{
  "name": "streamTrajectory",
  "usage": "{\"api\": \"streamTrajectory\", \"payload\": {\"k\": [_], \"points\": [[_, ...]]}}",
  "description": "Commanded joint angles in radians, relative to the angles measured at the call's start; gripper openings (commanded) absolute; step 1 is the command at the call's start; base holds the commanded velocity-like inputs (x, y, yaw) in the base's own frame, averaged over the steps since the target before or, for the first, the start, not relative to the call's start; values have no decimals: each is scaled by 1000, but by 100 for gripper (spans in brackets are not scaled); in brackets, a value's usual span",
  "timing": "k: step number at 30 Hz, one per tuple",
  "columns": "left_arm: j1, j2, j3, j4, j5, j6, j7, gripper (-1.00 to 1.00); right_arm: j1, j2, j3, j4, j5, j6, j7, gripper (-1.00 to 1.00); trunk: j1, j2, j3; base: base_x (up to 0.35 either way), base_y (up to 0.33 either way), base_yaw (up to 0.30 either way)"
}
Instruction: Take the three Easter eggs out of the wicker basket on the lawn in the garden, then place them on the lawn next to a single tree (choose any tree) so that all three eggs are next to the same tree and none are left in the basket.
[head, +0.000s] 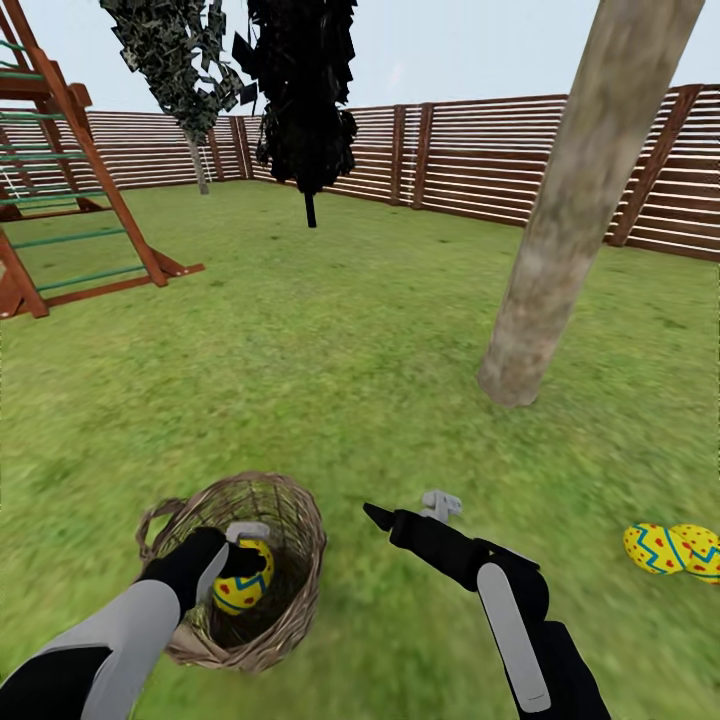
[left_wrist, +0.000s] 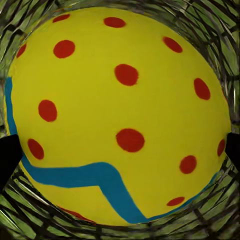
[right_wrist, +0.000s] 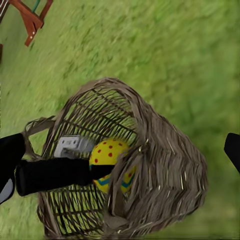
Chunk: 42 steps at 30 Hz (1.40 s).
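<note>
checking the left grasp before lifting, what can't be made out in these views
- Left gripper pad contact: head view, the yellow dotted egg covers the fingertips; left wrist view, the egg leaves just dark finger edges.
- Woven twig basket floor: hidden by egg and arm.
- Rightmost of two yellow eggs on grass: cut by the picture edge.

My egg (left_wrist: 120, 115) is bright yellow with red dots and a blue zigzag; my basket (right_wrist: 165, 165) is tan-brown wicker.

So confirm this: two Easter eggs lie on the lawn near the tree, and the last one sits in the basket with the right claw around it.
Wrong claw. The head view shows the left claw around the last egg in the wicker basket; the right claw hangs beside it. Two eggs do lie by the tree.
</note>
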Motion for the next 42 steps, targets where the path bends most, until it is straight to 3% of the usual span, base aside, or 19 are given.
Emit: {"api": "streamTrajectory", "payload": {"k": [1, 4, 9, 13, 21, 25, 29, 32, 42], "points": [[0, 1, 6, -4, -11, 13, -41, -100, 0, 0, -1, -1, 5, 4, 5, 100, -4, 7, 2, -119, 0, 0], [0, 4, 6, -10, -13, 19, -111, -100, 0, 0, -1, -1, 4, 4, 5, 100, -16, 28, 12, -36, 0, 0], [0, 8, 6, -26, -13, 49, -127, -100, 0, -1, -2, -2, 3, 5, 8, 100, -35, 63, 27, -17, 0, 0], [0, 44, 20, -28, -12, 62, -184, -100, 0, 0, -6, -2, 3, 5, 9, 100, -50, 91, 40, -182, 0, 0], [0, 60, 26, -77, -12, 126, -201, -100, 0, 0, -6, -2, 3, 4, 10, 100, -81, 147, 65, -12, 0, 0], [0, 86, 32, -84, -13, 133, -307, -100, 0, 0, -6, -2, 3, 4, 10, 100, -96, 175, 78, 0, 0, 0], [0, 107, 39, -85, -11, 136, -340, -100, 0, 0, -6, -2, 3, 4, 10, 100, -112, 203, 90, 0, 0, 0], [0, 116, 64, -92, -12, 139, -376, -100, 0, 0, -7, -2, 3, 4, 10, 100, -123, 224, 100, 0, 0, 0], [0, 124, 77, -100, -12, 163, -389, -100, 0, 0, -6, -2, 3, 4, 8, 100, -162, 294, 131, 0, 0, 0]]}}
